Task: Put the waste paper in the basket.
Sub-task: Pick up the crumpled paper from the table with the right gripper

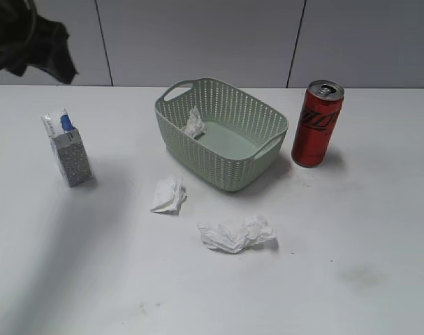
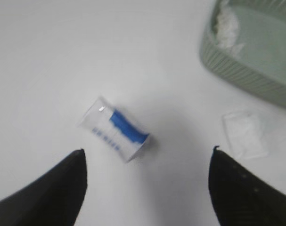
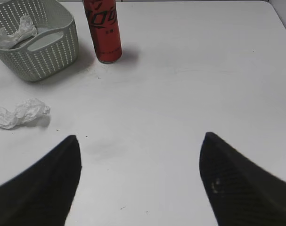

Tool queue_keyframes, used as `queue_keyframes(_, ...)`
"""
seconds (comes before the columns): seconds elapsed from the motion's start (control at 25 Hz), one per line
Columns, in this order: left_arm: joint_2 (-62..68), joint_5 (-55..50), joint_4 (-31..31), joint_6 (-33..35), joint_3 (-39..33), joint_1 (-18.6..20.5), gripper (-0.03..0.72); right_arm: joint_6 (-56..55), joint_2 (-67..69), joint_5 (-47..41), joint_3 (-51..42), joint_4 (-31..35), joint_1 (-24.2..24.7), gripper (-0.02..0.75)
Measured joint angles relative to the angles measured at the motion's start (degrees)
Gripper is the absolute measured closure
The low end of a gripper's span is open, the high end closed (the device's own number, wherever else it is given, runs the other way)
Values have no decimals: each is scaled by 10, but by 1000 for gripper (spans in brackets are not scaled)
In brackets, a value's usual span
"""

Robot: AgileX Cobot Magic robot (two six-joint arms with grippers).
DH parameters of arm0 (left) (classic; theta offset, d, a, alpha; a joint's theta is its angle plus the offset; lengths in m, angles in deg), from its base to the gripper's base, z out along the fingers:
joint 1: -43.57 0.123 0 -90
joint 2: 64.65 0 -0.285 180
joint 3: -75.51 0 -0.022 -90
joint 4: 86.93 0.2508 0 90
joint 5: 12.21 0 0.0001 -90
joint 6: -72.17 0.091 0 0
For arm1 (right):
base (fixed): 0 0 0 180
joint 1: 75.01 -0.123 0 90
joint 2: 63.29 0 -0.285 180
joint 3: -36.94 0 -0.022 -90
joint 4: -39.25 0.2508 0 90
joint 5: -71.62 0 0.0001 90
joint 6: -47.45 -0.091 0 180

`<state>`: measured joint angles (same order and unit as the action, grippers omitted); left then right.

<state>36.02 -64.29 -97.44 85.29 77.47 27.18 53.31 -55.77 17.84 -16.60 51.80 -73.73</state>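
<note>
Although one wad [image 1: 194, 123] is already seen inside the basket [image 1: 229, 171] toward the worktop's far edge, two are left on the table: the longer wad [image 1: 236, 234] nearer the front edge and the smaller wad [image 1: 169, 195] beside the basket. Both the left gripper [image 2: 147, 183] and the right gripper [image 3: 140, 183] are held spread and empty.
</note>
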Motion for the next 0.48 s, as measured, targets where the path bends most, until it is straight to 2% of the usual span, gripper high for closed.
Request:
queue_keyframes(0.12,-5,-75,31,-13,0,30,96,0,0,0,0,0,0,149)
queue_keyframes(0.24,-13,-129,36,-17,-6,55,96,0,0,0,0,0,0,149)
queue_keyframes(0.48,-93,-130,37,-17,-98,95,96,0,0,0,0,0,0,149)
